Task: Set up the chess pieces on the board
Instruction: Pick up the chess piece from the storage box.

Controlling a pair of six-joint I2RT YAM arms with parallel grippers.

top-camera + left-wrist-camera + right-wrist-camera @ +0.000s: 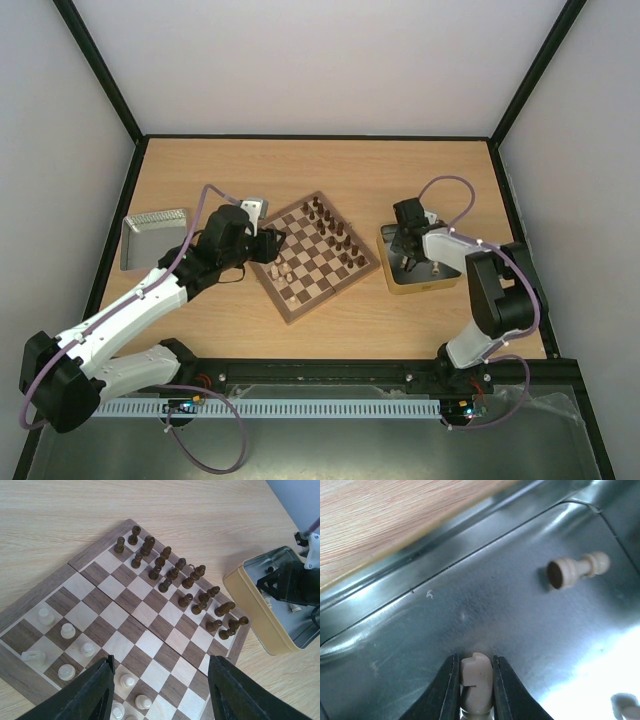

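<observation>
Evidently the left tool (161, 665) hung half open and empty over the board (142, 612) at the middle of the tabletop (330, 170), where a low sweep could have toppled the cream pieces (67, 630) beneath. The right tool (475, 658), in the tin (260, 615) beside the board, was pinched shut on a notched piece (475, 680) near its top, so it might have twisted loose on lifting. I counted nine cream pieces and roughly sixteen dark pieces (172, 572) on the board, with three more cream in the tin, one held.
</observation>
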